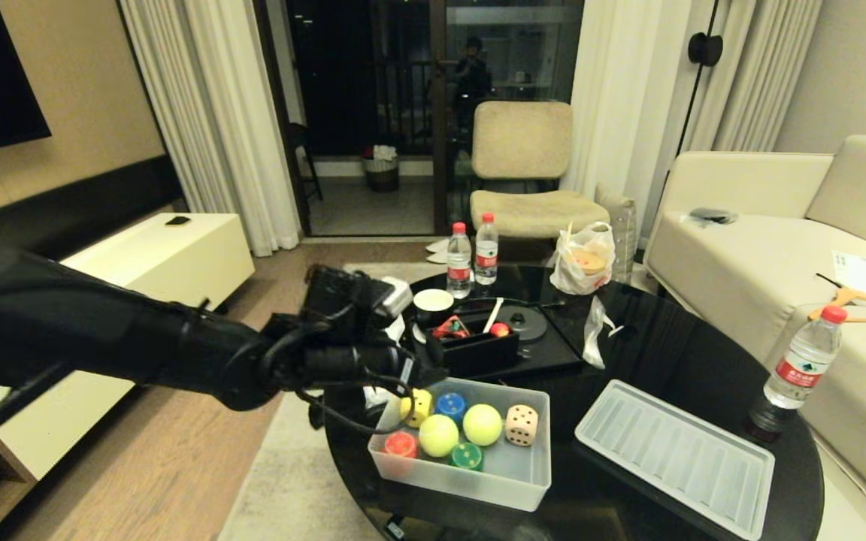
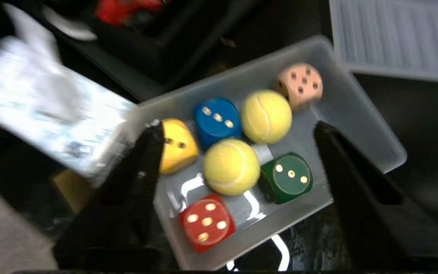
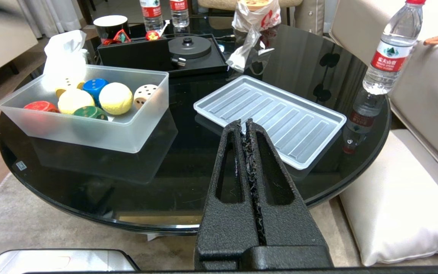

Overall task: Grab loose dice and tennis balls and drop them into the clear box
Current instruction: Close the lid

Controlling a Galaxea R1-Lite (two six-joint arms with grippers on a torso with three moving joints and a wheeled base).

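Observation:
The clear box (image 1: 463, 485) stands on the black round table, lid off. Inside lie the yellow die (image 1: 419, 406), blue die (image 1: 450, 406), red die (image 1: 401, 443), green die (image 1: 467, 455) and beige die (image 1: 521, 424), plus two tennis balls (image 1: 438, 435) (image 1: 482, 424). My left gripper (image 2: 240, 129) hangs open above the box's left end, holding nothing. Below its spread fingers I see one tennis ball (image 2: 231, 166), the green die (image 2: 287, 177) and the red die (image 2: 206, 222); one finger covers part of the yellow die (image 2: 177, 146). My right gripper (image 3: 243, 123) is shut and empty, parked before the table's near edge.
The ribbed lid (image 1: 673, 466) lies flat to the right of the box. Behind the box stand a black organiser tray (image 1: 478, 349), a mug (image 1: 433, 304), two water bottles (image 1: 470, 259) and a plastic bag (image 1: 583, 259). Another bottle (image 1: 801, 368) stands at the table's right edge, by the sofa (image 1: 741, 248).

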